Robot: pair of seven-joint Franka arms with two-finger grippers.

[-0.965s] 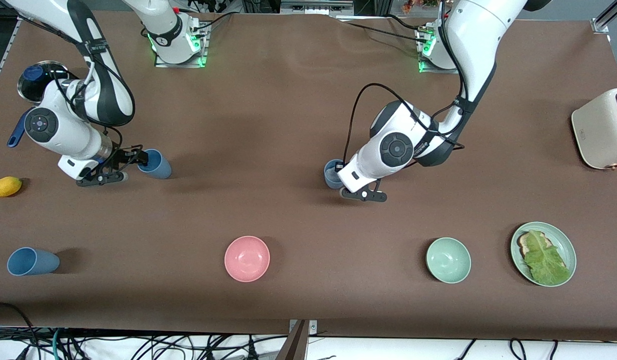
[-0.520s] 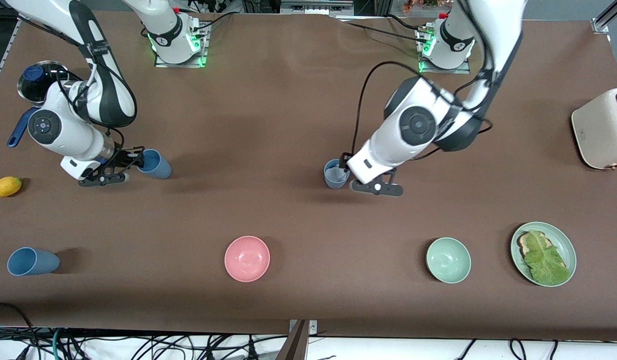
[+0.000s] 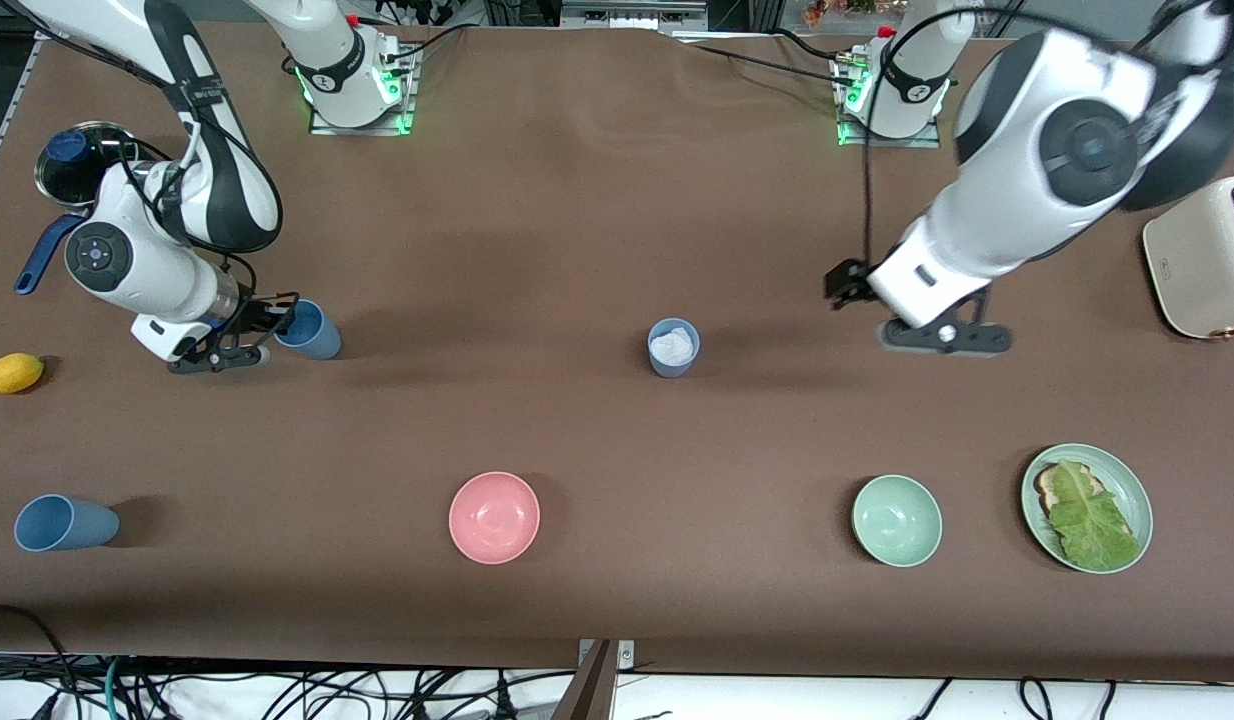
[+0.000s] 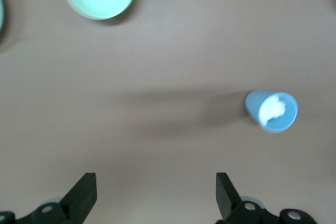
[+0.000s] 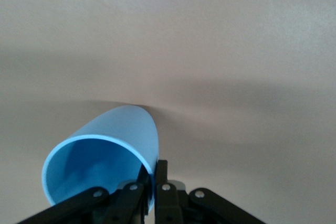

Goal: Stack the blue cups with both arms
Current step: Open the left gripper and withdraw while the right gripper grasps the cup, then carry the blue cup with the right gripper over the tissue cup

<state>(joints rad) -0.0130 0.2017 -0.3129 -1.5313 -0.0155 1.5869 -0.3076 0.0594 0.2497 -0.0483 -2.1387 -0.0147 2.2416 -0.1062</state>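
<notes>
We see right gripper [image 3: 267, 335] clamped on rim of mid-blue cup [image 3: 312, 330], cup upright on table [image 3: 537, 250] toward right arm's end. Left gripper [image 3: 902, 315] up over bare table, fingers [image 4: 84, 195] spread wide, holding nothing. Paler cup [image 3: 673, 347] with whitish inside stands alone mid-table, apart from left gripper. Third blue cup [image 3: 62, 522] nearer front camera, same end as mid-blue cup.

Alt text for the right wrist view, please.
The right tool is shut on the rim of a mid-blue cup, one finger inside the wall and one outside. The cup's open mouth faces the camera, with bare brown table around it.
</notes>
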